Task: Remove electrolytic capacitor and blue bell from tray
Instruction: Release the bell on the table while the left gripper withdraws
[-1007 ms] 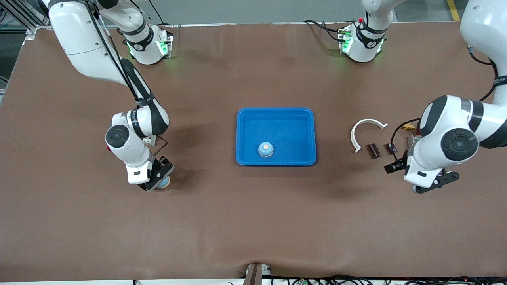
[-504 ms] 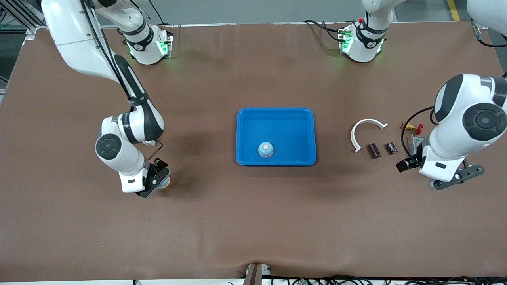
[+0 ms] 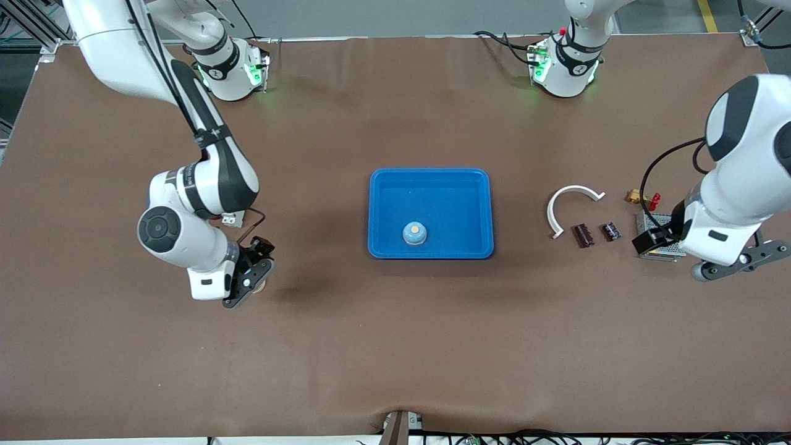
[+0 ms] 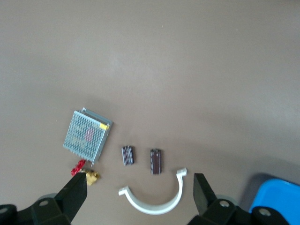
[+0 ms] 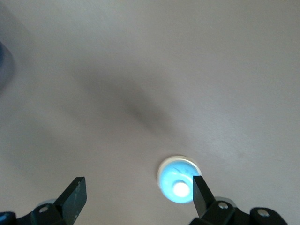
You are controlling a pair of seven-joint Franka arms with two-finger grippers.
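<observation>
Two small dark capacitors (image 3: 583, 235) are laid side by side on the brown table (image 3: 395, 346), between the white curved clip (image 3: 571, 207) and the mesh-topped metal box (image 3: 661, 238), well apart from the blue tray (image 3: 431, 179) toward the left arm's end of the table. A small red and gold connector (image 3: 642, 198) is seen just beside the box, farther from the front camera than it. One bell (image 3: 414, 233) with a pale blue dome is seated inside the tray, in the part of it nearer the front camera. A second bell (image 5: 178, 179) is set on the bare table, well apart from the tray toward the right arm's end. The right gripper (image 3: 250, 278) is held well above this second bell with its fingers (image 5: 74, 197) spread wide and nothing gripped; the bell is seen close beside one fingertip. The left gripper (image 3: 735, 262) is held up over the table beside the mesh-topped box, away from the tray; its fingers (image 4: 75, 194) are also spread wide and empty.
</observation>
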